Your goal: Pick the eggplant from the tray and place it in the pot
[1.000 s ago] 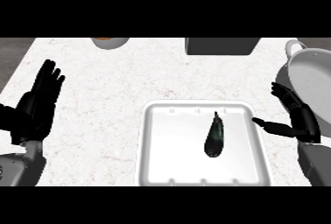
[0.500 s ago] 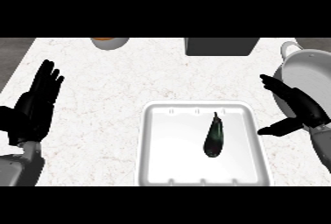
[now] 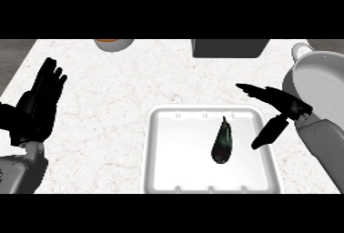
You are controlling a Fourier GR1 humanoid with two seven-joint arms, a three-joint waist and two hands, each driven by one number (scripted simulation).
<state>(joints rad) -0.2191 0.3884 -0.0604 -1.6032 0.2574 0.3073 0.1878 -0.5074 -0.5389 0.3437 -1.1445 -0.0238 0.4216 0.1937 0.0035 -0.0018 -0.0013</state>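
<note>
White speckled bench [image 3: 128,86] fills the view from the robot's head, looking steeply down. Over the last second the right hand [image 3: 285,105] has swung in from the right edge toward the white tray [image 3: 168,150], so it now hangs over the tray's upper right corner. This looks like the start of the reach for the pick; nothing has been lifted yet.

That right hand is spread wide, fingers [image 3: 259,91] straight and pointing left, thumb [image 3: 269,132] angled down over the tray's right rim. It holds nothing and is apart from the eggplant [image 3: 222,141].

Dark and slim, the eggplant lies lengthwise in the tray, right of centre, just beside the thumb.

At the right edge sits the grey pot [image 3: 322,88], only partly in view.

Near the left edge, the left hand [image 3: 37,111] rests open, fingers up, unchanged.
</note>
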